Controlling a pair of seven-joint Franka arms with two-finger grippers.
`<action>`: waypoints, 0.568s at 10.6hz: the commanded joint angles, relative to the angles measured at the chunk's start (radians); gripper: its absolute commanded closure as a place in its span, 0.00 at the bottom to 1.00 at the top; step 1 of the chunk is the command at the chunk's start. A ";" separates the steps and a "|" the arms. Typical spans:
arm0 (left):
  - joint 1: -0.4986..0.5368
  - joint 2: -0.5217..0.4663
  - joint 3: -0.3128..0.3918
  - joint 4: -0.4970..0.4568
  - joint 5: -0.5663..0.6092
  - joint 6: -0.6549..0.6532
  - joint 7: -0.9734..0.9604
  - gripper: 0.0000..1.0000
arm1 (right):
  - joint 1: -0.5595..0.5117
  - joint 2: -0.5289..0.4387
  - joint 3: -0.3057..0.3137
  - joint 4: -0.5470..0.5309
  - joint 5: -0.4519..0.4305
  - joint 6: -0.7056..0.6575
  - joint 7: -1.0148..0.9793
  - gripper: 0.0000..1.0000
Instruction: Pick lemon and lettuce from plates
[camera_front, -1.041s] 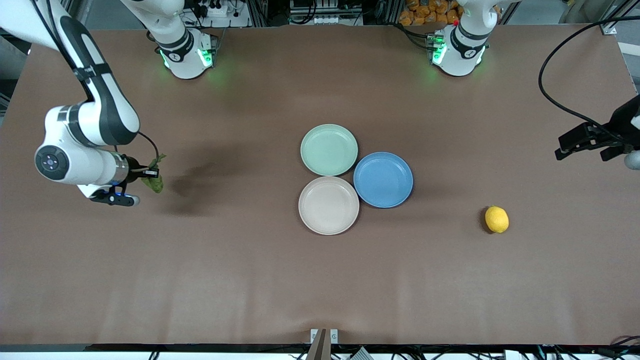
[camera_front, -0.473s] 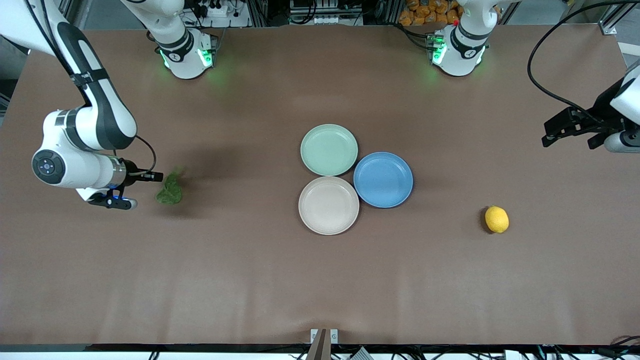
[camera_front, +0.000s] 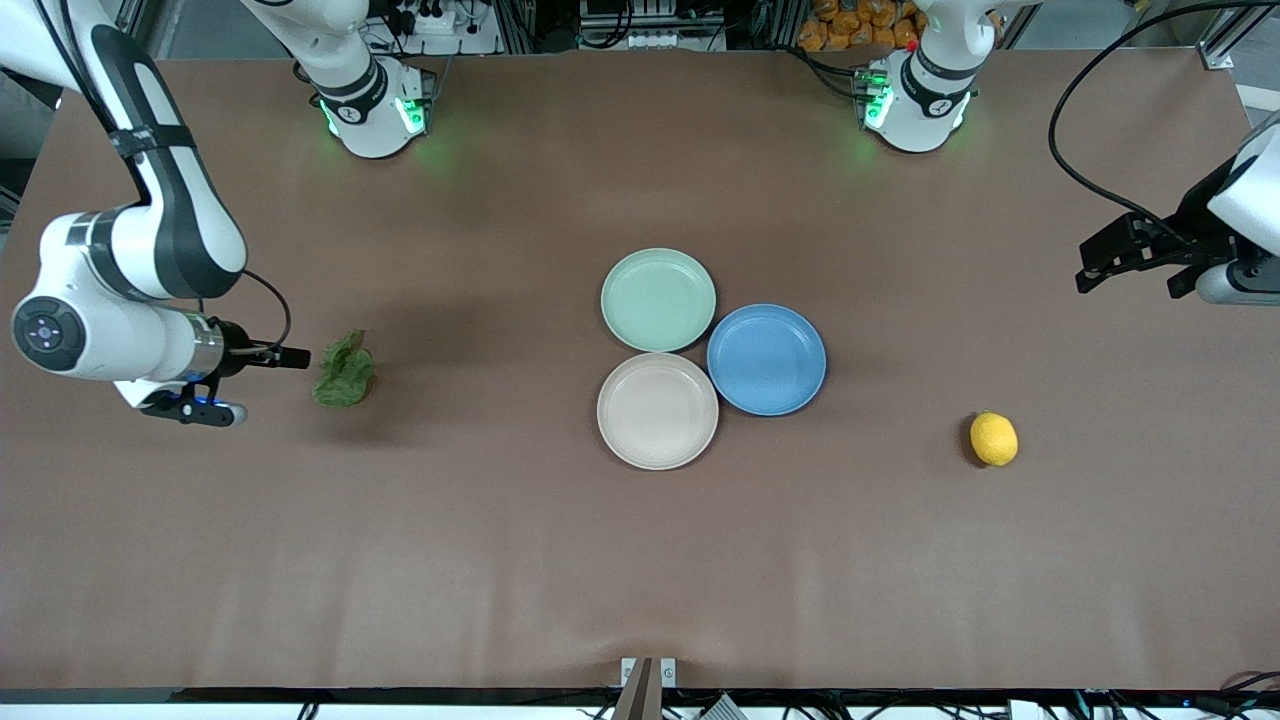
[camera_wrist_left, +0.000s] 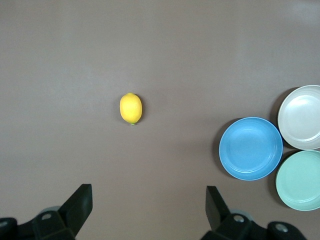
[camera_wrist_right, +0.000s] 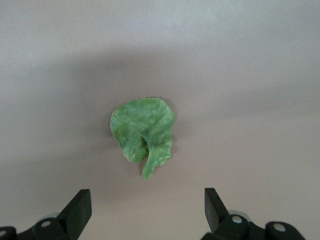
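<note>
Right pincer wide, empty, beside lettuce on surface; your left pincer wide, empty; lemon off plates.

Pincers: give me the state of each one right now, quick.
Left pincer: open, holding nothing, up over the table's left-arm end.
Right pincer: open, holding nothing, above the lettuce, which lies on the table.

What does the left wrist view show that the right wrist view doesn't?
Only the left wrist view: the lemon on the bare table, plus the blue plate, beige plate and mint plate, all empty. Only the right wrist view: the lettuce lying on the table. Both: brown tabletop and that arm's own open end effector, holding nothing.
</note>
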 joint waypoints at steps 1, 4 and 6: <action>-0.006 -0.021 0.004 -0.014 0.030 0.001 -0.010 0.00 | 0.112 -0.073 -0.112 0.031 0.005 -0.022 -0.006 0.00; -0.012 -0.015 0.002 -0.011 0.067 -0.002 -0.010 0.00 | 0.225 -0.082 -0.222 0.173 0.006 -0.198 -0.013 0.00; -0.012 -0.013 -0.001 -0.011 0.067 -0.002 -0.013 0.00 | 0.327 -0.113 -0.313 0.261 0.009 -0.298 -0.013 0.00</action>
